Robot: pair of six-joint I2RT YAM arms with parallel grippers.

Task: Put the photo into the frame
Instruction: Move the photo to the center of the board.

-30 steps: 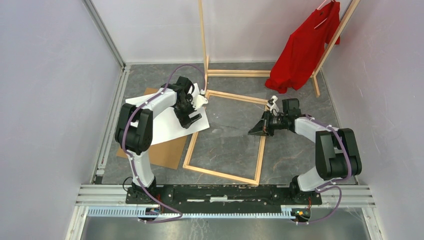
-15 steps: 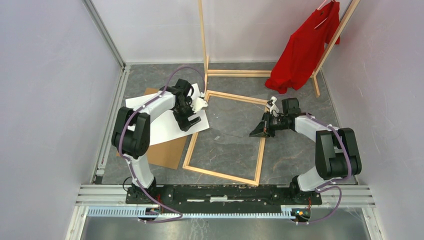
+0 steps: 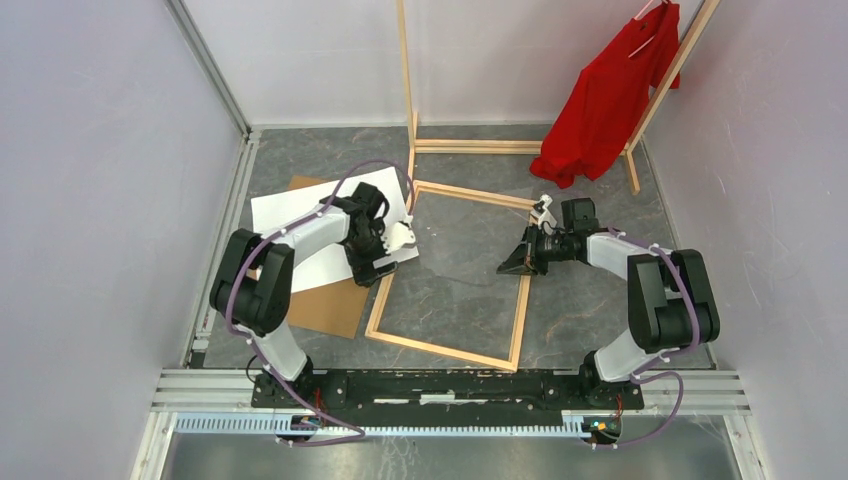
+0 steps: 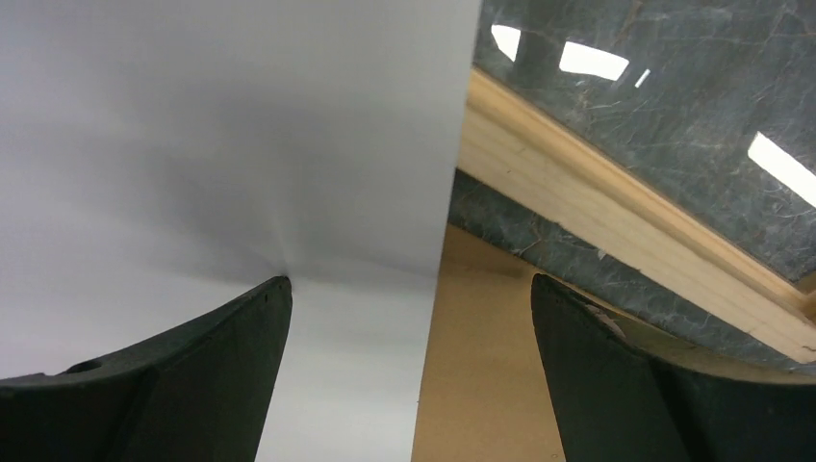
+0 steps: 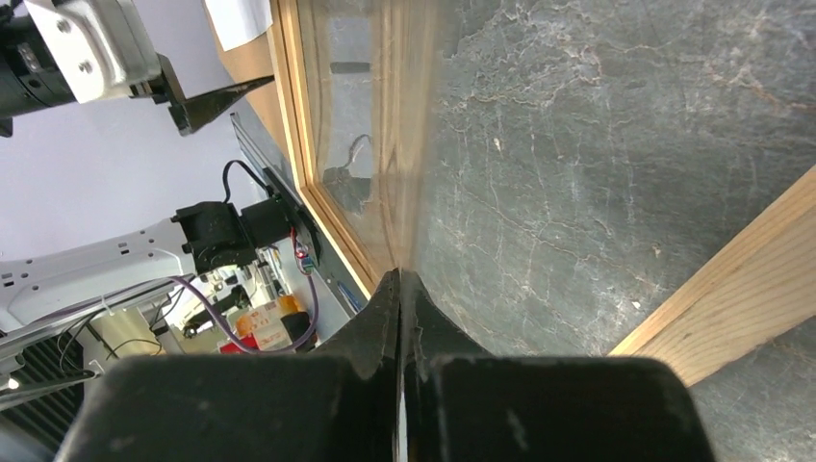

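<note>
We judge the step in hand to be picking up the photo (image 3: 320,215), which is not yet in the frame (image 3: 450,352). The print lies white side up toward the left edge of the worktop (image 3: 570,320), partly over a brown cardboard backing (image 3: 330,305), with its near right corner reaching the frame's left rail. The frame itself lies flat at the middle of the worktop. The left gripper (image 4: 409,281) hangs low over that corner with its jaws wide apart; one finger is over the white paper, the other over the cardboard beside the rail, and nothing is between them. The right gripper (image 5: 399,279) has its jaws pressed together inside the frame near the right rail (a glossy, reflective surface shows at its tips, but we cannot tell whether a clear sheet is pinched there). Next, we think, the left gripper must get a finger under the photo's edge, close on the paper alone without the cardboard, then carry it rightward and lay it square within the rails.
</note>
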